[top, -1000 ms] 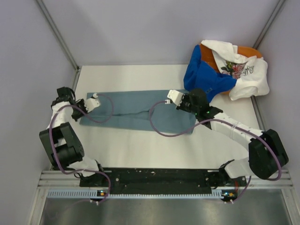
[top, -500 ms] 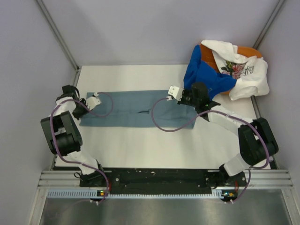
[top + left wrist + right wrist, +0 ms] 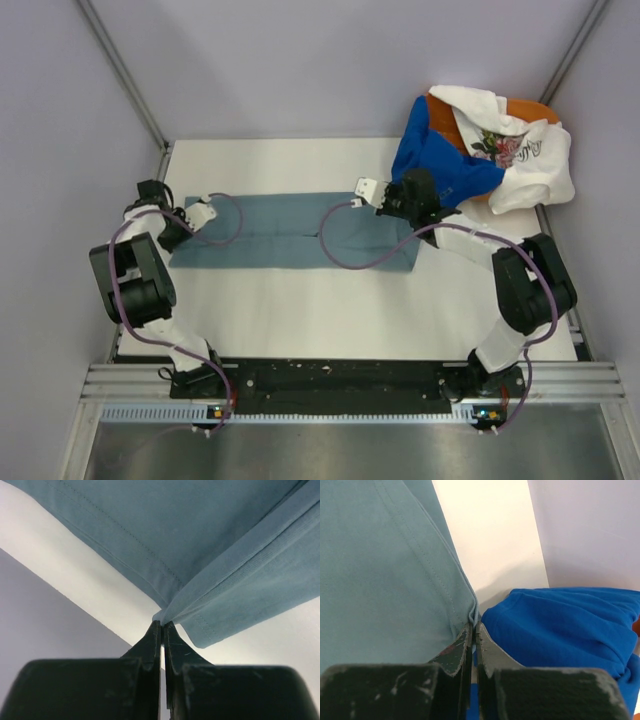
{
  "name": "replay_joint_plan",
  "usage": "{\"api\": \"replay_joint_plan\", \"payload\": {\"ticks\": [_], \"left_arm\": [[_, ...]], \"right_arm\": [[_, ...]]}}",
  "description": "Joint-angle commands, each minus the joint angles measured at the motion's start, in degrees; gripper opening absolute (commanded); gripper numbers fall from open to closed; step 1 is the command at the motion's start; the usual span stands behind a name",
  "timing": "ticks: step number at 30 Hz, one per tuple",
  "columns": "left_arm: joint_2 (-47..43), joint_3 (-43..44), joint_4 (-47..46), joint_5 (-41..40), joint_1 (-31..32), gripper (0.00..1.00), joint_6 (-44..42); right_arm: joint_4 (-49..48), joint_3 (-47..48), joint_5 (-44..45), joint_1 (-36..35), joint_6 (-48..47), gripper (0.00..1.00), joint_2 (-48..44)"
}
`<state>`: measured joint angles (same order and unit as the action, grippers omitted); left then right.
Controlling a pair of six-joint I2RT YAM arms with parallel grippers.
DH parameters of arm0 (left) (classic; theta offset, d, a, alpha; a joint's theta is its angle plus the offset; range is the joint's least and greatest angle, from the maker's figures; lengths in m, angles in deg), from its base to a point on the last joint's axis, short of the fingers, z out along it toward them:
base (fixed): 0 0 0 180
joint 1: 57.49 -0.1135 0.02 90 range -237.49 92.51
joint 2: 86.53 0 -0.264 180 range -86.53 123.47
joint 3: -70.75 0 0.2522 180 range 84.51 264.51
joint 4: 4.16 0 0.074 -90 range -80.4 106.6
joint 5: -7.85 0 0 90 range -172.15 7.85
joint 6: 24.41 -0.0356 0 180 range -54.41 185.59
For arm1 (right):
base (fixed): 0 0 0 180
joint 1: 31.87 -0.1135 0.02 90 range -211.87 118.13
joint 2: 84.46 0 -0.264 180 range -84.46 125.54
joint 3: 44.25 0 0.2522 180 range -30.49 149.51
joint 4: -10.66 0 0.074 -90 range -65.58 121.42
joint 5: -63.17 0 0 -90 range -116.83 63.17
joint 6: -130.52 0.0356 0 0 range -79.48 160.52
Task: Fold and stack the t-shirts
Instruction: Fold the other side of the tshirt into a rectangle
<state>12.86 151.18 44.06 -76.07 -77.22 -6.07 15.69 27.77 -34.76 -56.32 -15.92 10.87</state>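
Note:
The slate-blue t-shirt (image 3: 290, 232) lies stretched out as a long folded strip across the white table (image 3: 300, 310). My left gripper (image 3: 182, 228) is shut on its left end, and in the left wrist view (image 3: 163, 624) the cloth (image 3: 200, 540) bunches into the closed tips. My right gripper (image 3: 406, 203) is shut on the shirt's far right hem (image 3: 380, 570), as its wrist view (image 3: 473, 626) shows. The royal blue t-shirt (image 3: 435, 160) lies right beside it (image 3: 560, 625). The white floral t-shirt (image 3: 520, 150) and the orange t-shirt (image 3: 530, 108) lie heaped at the back right.
Grey walls close in the table at the back and both sides. The pile of three shirts fills the back right corner. Purple cables loop from both wrists over the slate-blue shirt. The black base rail (image 3: 330, 380) runs along the near edge.
My right gripper has moved toward the back with the shirt's right end, straightening the strip. My left gripper has shifted slightly while holding the left end.

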Motion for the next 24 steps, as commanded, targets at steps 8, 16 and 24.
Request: {"api": "replay_joint_plan", "payload": {"ticks": [8, 16, 24], "left_arm": [[3.96, 4.16, -2.29, -3.1, 1.18, 0.1, 4.15], [6.33, 8.19, -0.54, -4.85, 1.62, 0.58, 12.4], [0.73, 10.85, 3.24, -6.36, 1.53, 0.67, 18.84]], "right_arm": [[-1.02, 5.46, 0.71, 1.6, 0.89, 0.0, 5.21], [-1.47, 12.83, 7.65, 1.51, 7.82, 0.42, 11.28], [13.79, 18.12, 10.73, 0.37, 39.51, 0.62, 1.55]]}}
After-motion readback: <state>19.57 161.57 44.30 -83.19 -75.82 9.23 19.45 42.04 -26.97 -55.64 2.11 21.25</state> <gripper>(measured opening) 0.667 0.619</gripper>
